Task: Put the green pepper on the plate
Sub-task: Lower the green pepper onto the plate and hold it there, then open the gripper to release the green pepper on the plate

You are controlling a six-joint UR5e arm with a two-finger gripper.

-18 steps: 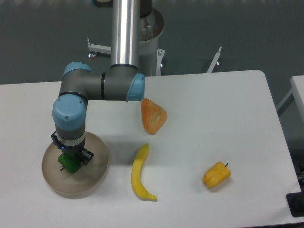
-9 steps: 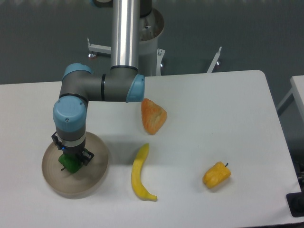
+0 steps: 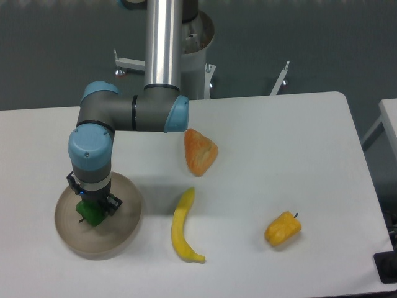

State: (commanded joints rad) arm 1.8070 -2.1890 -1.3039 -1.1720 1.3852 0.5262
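Note:
The green pepper (image 3: 89, 213) is a small dark-green lump over the middle of the round beige plate (image 3: 121, 233) at the table's front left. My gripper (image 3: 93, 207) points straight down onto it from above, and its wrist hides most of the fingers. The pepper sits between the dark finger parts that show, so the gripper looks shut on it. I cannot tell whether the pepper touches the plate's surface.
A yellow banana (image 3: 182, 227) lies right of the plate. An orange-pink wedge of fruit (image 3: 200, 151) sits behind it. A yellow-orange pepper (image 3: 283, 228) is at the front right. The arm's base column (image 3: 164, 43) stands at the table's back edge.
The gripper and the green pepper have stayed in place over the plate. Nothing else moved either.

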